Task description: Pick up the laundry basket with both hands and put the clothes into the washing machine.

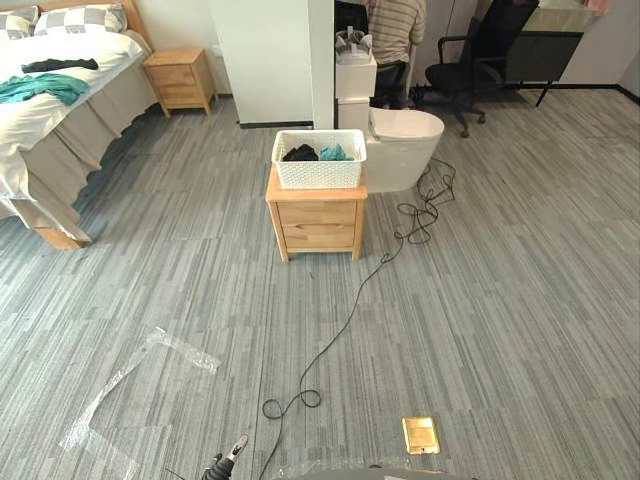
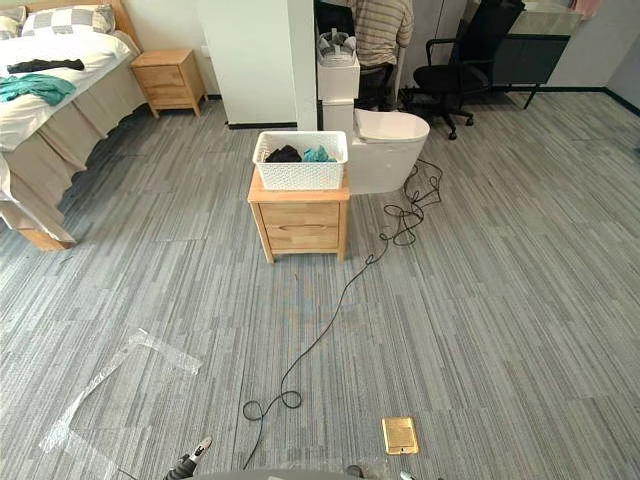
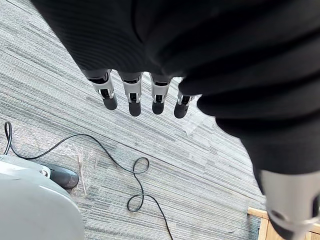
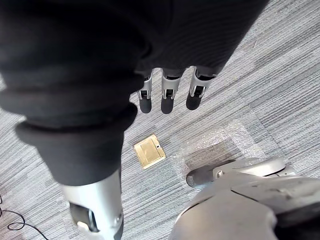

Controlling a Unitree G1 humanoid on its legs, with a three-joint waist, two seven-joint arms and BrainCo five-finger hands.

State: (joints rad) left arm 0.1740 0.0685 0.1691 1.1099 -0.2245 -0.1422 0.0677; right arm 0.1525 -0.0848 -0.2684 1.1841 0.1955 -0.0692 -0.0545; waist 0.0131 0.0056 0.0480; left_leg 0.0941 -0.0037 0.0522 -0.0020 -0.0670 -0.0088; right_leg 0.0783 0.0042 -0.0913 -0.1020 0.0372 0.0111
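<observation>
Left eye view: white laundry basket sat on a wooden nightstand at 12 o'clock, well apart from the robot, with dark and teal clothes inside. Open floor lay between; bed at 10 o'clock.

Left wrist view: left hand hung straight-fingered, empty.

Right wrist view: right hand likewise slack, empty, above a brass floor plate.

Risk: an uneven two-hand grip could tip the basket off the nightstand's edge.

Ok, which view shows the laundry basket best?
The left eye view: the white laundry basket sits whole on the wooden nightstand, dark and teal clothes inside. The right eye view shows the same, slightly shifted. Both wrist views face grey floor.
</observation>
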